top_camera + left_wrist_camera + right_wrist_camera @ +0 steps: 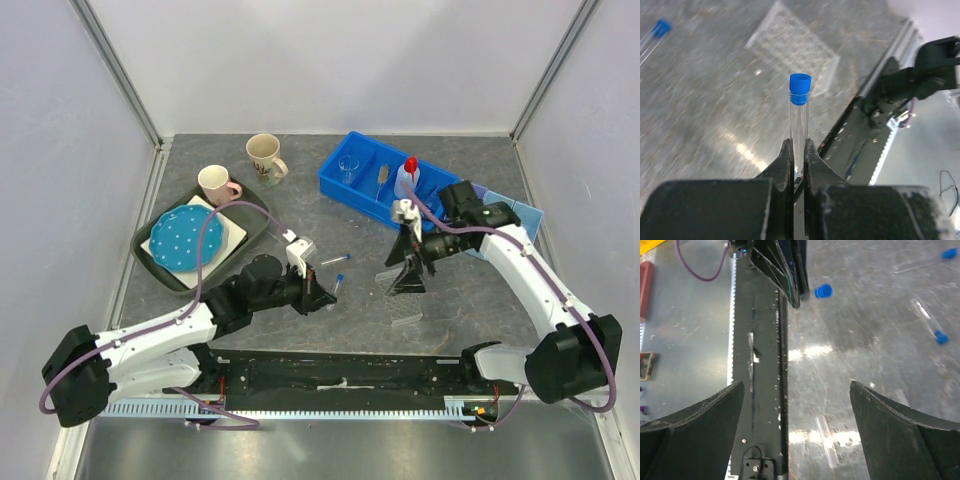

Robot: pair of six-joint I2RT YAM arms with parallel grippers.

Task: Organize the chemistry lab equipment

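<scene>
My left gripper (322,296) is shut on a clear blue-capped tube (800,112), which sticks out from between its fingertips (785,155) above the table. The clear tube rack (402,300) lies to its right and shows in the left wrist view (792,47). My right gripper (407,280) hangs open and empty high above the rack (840,442). A loose blue-capped tube (335,259) lies on the table; the right wrist view shows two such tubes (930,322), (925,262). The white squeeze bottle (407,180), a small beaker (348,170) and the thin brush (382,178) are in the blue bin (335,185).
A beige mug (265,158) and a pink mug (217,185) stand at the back left. A blue dotted plate (187,238) sits in a dark tray (150,262). The black base rail (340,375) runs along the near edge.
</scene>
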